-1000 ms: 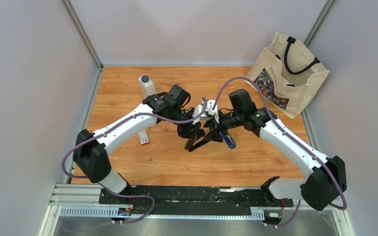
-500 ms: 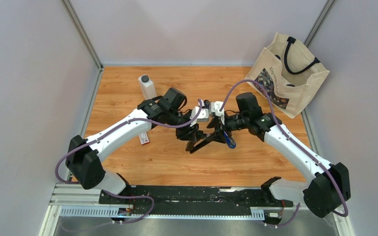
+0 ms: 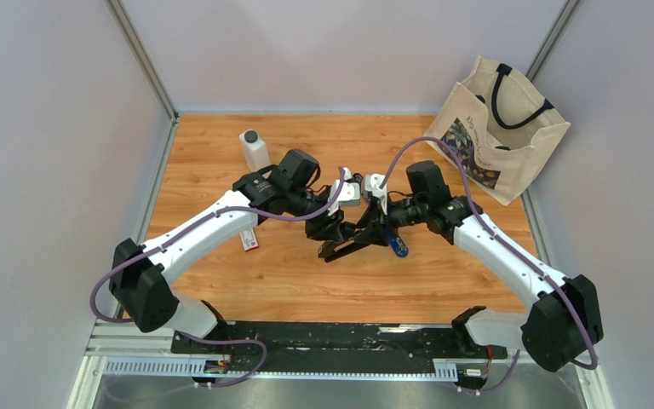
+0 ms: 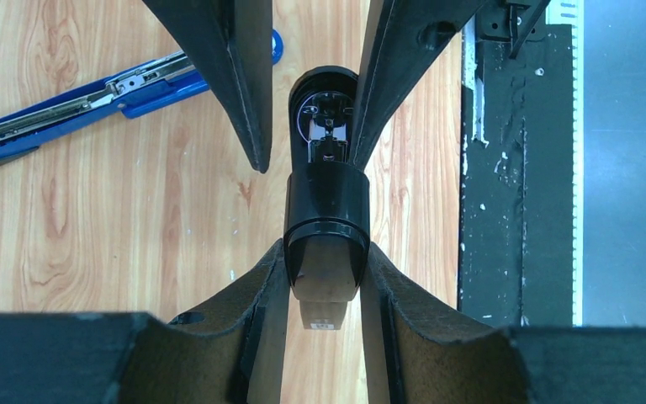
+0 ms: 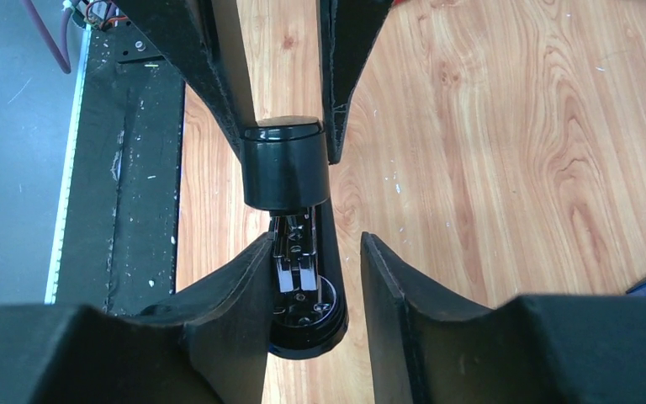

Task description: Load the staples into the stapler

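A black stapler [image 3: 353, 247] hangs above the table between both grippers. My left gripper [image 4: 324, 252] is shut on its capped end [image 4: 326, 244], both fingers pressing its sides. My right gripper [image 5: 315, 244] stands open around the other end [image 5: 303, 286], where inner metal parts show. Its left finger [image 5: 235, 295] touches the stapler and its right finger [image 5: 395, 295] is apart from it. The white-and-red staples box [image 3: 249, 239] lies on the table left of the left gripper [image 3: 334, 239]. The right gripper [image 3: 379, 232] is above the stapler's right end.
A blue stapler [image 3: 398, 245] lies opened flat on the wooden table [image 3: 221, 281], also in the left wrist view [image 4: 92, 105]. A white bottle [image 3: 255, 151] stands at the back left. A canvas tote bag [image 3: 498, 128] leans at the back right. The black base rail [image 3: 332, 336] runs along the near edge.
Both wrists have shifted slightly and the black stapler between them now lies a little flatter. The left arm's elbow has swung further left.
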`<move>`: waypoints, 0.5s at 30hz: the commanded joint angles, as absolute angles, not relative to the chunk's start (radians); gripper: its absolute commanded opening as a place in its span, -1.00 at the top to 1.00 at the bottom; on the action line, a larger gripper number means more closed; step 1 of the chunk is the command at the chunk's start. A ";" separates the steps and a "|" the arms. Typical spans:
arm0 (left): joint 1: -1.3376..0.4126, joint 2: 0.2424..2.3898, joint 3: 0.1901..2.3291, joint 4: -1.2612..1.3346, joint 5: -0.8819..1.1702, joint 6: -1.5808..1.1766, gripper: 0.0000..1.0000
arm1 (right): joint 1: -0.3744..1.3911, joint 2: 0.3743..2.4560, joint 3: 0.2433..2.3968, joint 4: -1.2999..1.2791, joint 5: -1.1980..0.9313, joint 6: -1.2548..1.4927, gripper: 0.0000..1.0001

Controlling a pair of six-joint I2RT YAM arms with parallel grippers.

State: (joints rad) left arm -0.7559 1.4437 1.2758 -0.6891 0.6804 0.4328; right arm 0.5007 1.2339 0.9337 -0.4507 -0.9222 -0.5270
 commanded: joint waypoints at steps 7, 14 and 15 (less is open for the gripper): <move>-0.701 1.364 1.301 -0.532 0.804 0.328 1.00 | 0.499 1.285 0.931 -0.433 -0.991 -0.523 0.19; -0.681 1.341 1.272 -0.486 0.822 0.296 1.00 | 0.499 1.296 0.936 -0.433 -1.012 -0.518 0.47; -0.678 1.339 1.270 -0.483 0.824 0.296 1.00 | 0.499 1.295 0.933 -0.434 -1.009 -0.518 0.56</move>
State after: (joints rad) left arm -0.6872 1.4029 1.2610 -0.5983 0.7555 0.3344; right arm 0.5007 1.2938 0.9333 -0.4461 -0.9848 -0.5236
